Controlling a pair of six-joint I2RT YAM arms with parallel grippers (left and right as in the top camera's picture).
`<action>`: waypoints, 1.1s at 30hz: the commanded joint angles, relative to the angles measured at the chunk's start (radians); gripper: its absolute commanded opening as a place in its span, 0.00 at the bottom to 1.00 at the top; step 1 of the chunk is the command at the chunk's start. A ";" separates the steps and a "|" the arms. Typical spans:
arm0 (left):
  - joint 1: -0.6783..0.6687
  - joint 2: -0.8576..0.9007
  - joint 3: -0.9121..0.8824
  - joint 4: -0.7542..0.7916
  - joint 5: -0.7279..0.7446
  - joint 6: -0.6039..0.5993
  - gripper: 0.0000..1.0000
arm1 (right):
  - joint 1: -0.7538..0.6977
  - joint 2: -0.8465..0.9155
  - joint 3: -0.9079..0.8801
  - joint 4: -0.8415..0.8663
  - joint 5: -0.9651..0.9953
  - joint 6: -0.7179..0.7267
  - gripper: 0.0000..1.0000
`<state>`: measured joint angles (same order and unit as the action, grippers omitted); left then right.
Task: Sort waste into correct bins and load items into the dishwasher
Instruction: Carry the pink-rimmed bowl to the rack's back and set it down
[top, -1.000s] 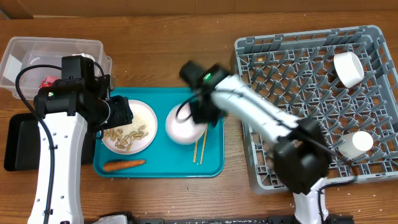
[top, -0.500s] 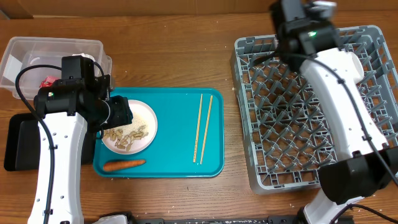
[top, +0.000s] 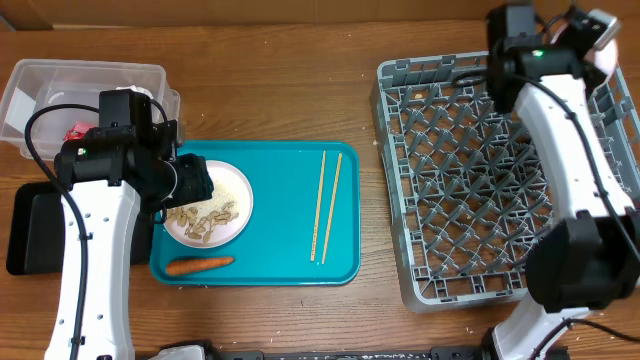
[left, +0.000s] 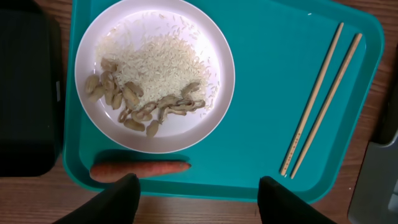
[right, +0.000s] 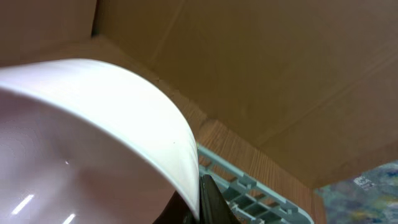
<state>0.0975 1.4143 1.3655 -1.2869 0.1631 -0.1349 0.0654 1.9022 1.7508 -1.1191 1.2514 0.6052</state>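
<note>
While your left end effector (left: 199, 186) hangs open over the white plate on the teal tray (left: 261, 74), with nothing between its fingers, your right end effector (right: 202, 202) is clamped on the rim of a white bowl (right: 93, 137). It holds the bowl in the air above the 1 o'clock corner of the grey dish rack (top: 450, 180), which fills the 3 o'clock side of the desk (top: 280, 90). On the tray's 9 o'clock half you have the white plate (left: 186, 25), carrying white rice (left: 161, 62) toward 12 o'clock and beige nut scraps (left: 134, 106) toward 7 o'clock. The carrot (left: 140, 169) lies on the tray just beside the plate at 6 o'clock. The chopsticks (left: 311, 99) lie side by side, slightly slanted, on the tray's 3 o'clock half. At the desk's 10 o'clock stands the clear tub (top: 90, 80) with the red sauce packet (top: 75, 130) inside. The black tray (top: 30, 235) lies near it at 9 o'clock, partly hidden under your left arm.
</note>
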 joint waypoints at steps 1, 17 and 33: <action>-0.009 0.005 -0.003 0.001 -0.006 -0.003 0.63 | 0.005 0.056 -0.055 0.025 0.038 0.021 0.04; -0.009 0.005 -0.003 0.011 -0.006 -0.003 0.63 | 0.089 0.122 -0.209 0.069 -0.042 0.055 0.04; -0.009 0.005 -0.003 0.011 -0.007 -0.003 0.63 | 0.264 0.121 -0.251 0.029 -0.217 0.058 0.14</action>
<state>0.0975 1.4147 1.3655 -1.2781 0.1631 -0.1349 0.2577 2.0209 1.5162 -1.0817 1.2060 0.6739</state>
